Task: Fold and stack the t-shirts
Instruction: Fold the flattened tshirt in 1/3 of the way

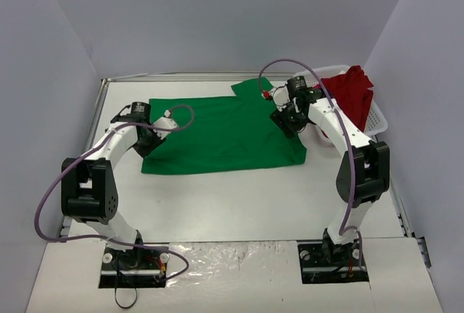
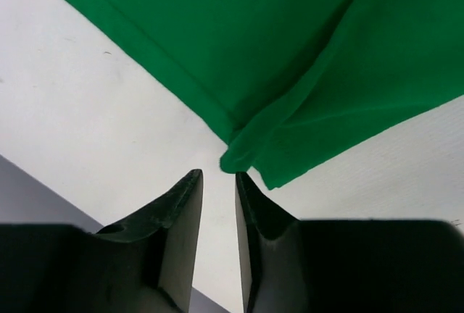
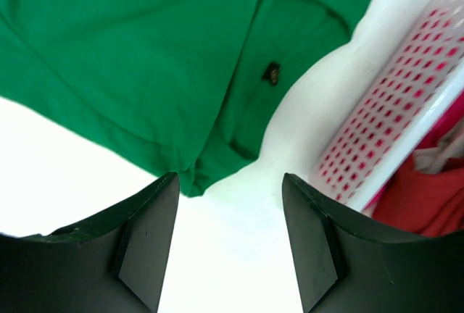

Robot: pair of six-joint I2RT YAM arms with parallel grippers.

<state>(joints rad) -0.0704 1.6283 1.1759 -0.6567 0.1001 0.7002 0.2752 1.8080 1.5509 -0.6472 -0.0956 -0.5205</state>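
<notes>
The green t-shirt point(image 1: 217, 135) lies spread flat across the middle of the table. My left gripper point(image 1: 148, 141) is low at its left edge. In the left wrist view the gripper point(image 2: 219, 177) has a narrow gap between its jaws and nothing in it. A bunched corner of the green cloth point(image 2: 239, 155) lies just past the fingertips. My right gripper point(image 1: 284, 121) hangs over the shirt's right side. Seen from its wrist, that gripper point(image 3: 230, 179) is half open above bare table, with the shirt's edge point(image 3: 192, 179) by its left finger. The red t-shirt point(image 1: 351, 92) is heaped in the basket.
A white lattice basket point(image 1: 377, 117) stands at the back right, close to the right gripper and its wall point(image 3: 391, 132). Grey walls enclose the table on three sides. A small dark label point(image 3: 271, 73) shows on the green cloth.
</notes>
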